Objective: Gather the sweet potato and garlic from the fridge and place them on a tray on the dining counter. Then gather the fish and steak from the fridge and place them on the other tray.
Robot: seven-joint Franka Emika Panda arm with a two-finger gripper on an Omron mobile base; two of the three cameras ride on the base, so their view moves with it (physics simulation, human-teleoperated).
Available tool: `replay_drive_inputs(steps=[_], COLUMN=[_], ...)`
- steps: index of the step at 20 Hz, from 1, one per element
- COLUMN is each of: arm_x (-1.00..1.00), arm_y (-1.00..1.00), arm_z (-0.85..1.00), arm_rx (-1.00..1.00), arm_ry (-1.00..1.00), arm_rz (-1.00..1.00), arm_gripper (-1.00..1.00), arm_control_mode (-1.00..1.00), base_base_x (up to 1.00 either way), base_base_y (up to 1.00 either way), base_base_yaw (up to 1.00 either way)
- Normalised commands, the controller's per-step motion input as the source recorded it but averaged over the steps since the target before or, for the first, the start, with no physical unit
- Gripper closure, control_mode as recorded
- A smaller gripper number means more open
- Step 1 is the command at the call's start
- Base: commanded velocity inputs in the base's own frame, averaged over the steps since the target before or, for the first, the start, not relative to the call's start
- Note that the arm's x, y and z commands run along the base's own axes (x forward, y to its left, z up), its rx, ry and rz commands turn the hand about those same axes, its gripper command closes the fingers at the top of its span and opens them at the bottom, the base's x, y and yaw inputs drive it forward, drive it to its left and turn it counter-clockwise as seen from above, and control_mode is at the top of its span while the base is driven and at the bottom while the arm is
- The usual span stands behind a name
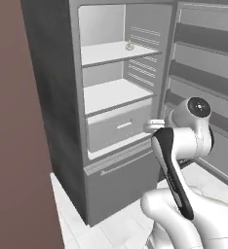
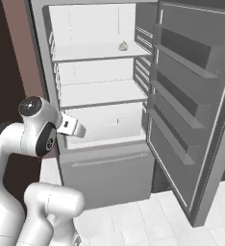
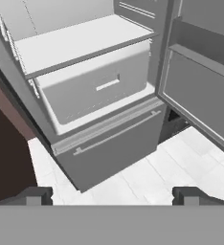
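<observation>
- Garlic (image 2: pixel 123 45): small pale bulb resting on the upper shelf (image 2: pixel 97 50) of the fridge (image 1: pixel 62 97), toward the shelf's right end; not yet collected.
- Fridge door (image 2: pixel 191 105): swung fully open to the right, its racks bare.
- Middle shelf (image 3: pixel 80 40) and crisper drawer (image 3: pixel 97 91): no sweet potato, fish or steak can be seen on them; drawer contents hidden.
- Gripper (image 3: pixel 111 195): fingers spread wide, holding nothing, aimed at the lower fridge from well outside it.
- Progress, as judged: at least the garlic remains to be fetched; the state of both trays cannot be told.
</observation>
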Motion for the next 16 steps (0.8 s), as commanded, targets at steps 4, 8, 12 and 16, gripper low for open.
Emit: replay_drive_inputs(steps=[4, 8, 12, 16], arm_x=[0.00, 0.00, 0.00, 0.00], arm_y=[0.00, 0.00, 0.00, 0.00], arm_z=[0.00, 0.00, 0.00, 0.00], arm_rx=[0.00, 0.00, 0.00, 0.00], arm_ry=[0.00, 0.00, 0.00, 0.00], arm_rz=[0.00, 0.00, 0.00, 0.00], arm_gripper=[-1.00, -1.00, -1.00, -1.00], arm_control_mode=[1.00, 1.00, 1.00, 1.00], base_base_x=[0.39, 0.46, 0.38, 0.41], base_base_y=[-0.12, -0.16, -0.24, -0.32], base_base_yaw=[0.36, 0.30, 0.18, 0.17])
